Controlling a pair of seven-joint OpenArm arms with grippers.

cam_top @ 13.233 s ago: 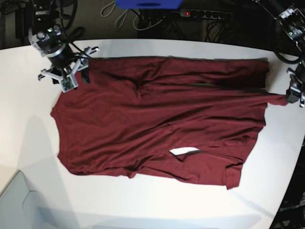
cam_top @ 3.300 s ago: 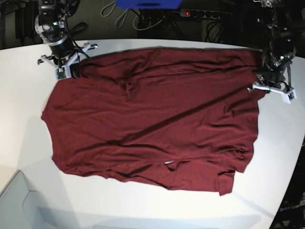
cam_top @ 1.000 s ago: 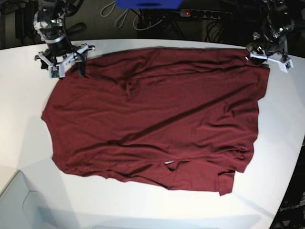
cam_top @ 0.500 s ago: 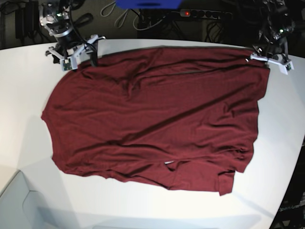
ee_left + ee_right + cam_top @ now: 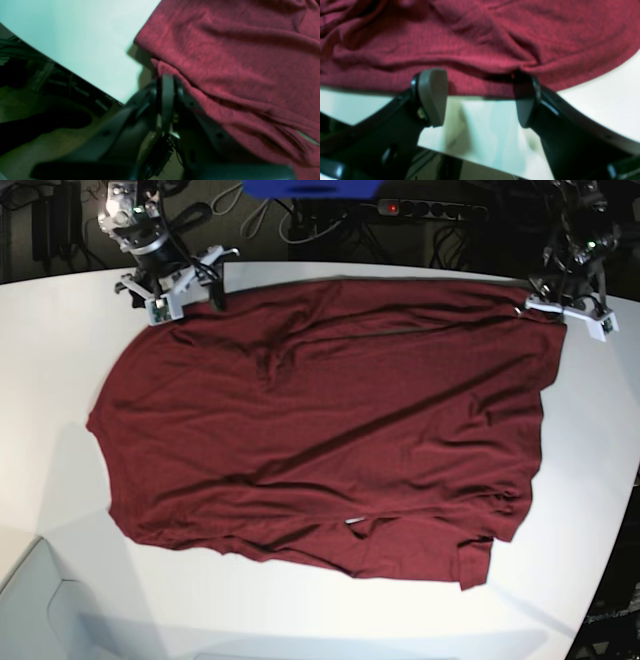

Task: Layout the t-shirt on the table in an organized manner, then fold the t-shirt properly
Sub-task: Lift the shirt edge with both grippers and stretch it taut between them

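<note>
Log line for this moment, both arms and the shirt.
left gripper: shut at shirt far corner | right gripper: open, straddling far hem | shirt: spread on table, creased, unfolded

The maroon shirt (image 5: 330, 420) lies spread and wrinkled across the white table (image 5: 60, 410), hem toward 3 o'clock, with a folded-under flap along the 6 o'clock edge.

Right hand (image 5: 188, 280): shifted rightward along the top edge of the t-shirt (image 5: 320, 420), upper left of frame. Left hand (image 5: 562, 305): now closed, upper right. Shirt's upper-left corner: slightly redrawn.
</note>
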